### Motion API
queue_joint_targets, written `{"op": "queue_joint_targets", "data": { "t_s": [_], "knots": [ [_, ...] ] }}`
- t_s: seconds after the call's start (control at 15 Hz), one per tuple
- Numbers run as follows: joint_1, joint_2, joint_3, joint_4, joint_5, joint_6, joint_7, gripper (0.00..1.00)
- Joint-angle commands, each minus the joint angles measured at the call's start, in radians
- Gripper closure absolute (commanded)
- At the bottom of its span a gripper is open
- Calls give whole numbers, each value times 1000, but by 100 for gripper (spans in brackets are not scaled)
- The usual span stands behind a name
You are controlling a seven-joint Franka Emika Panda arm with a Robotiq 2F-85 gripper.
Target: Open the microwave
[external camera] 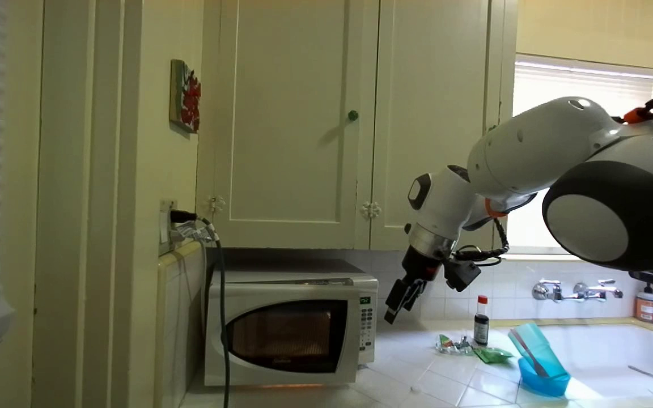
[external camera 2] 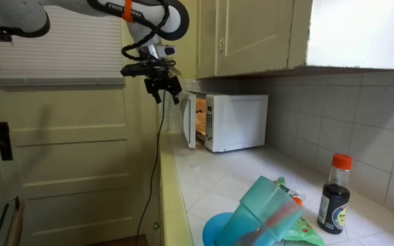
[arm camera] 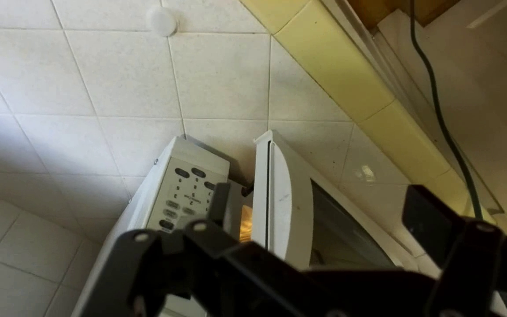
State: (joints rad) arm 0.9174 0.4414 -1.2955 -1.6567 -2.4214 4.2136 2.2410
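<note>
The white microwave (external camera: pixel 292 340) stands on the tiled counter against the corner. Its door (external camera 2: pixel 188 119) is ajar, with a gap beside the control panel and a lit orange interior (external camera 2: pixel 200 116). In the wrist view the door (arm camera: pixel 297 207) slants away from the control panel (arm camera: pixel 187 189), with light in the gap. My gripper (external camera: pixel 399 313) is in the air and tilted down, right of the microwave in this exterior view. In an exterior view the gripper (external camera 2: pixel 167 100) hangs in front of and above the door. The fingers (arm camera: pixel 322 211) are wide apart with nothing held. I see no contact with the door.
A dark cord (external camera: pixel 221 317) hangs in front of the microwave's left side. Cream cabinets (external camera: pixel 289 141) are above. A teal cup (external camera 2: pixel 258 215), a red-capped bottle (external camera 2: pixel 334 198) and a green wrapper (external camera 2: pixel 303 230) are on the counter. A sink (external camera: pixel 615 345) is at the right.
</note>
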Motion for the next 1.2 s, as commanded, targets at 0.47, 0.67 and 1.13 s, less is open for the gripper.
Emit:
{"op": "queue_joint_targets", "data": {
  "t_s": [0.47, 0.67, 1.13],
  "knots": [
    [-146, -71, 232, 18, -64, -214, -15, 0],
    [-205, -90, 323, 27, -79, -268, -46, 0],
    [-432, -107, 589, 117, -80, -283, -120, 0]
  ]
}}
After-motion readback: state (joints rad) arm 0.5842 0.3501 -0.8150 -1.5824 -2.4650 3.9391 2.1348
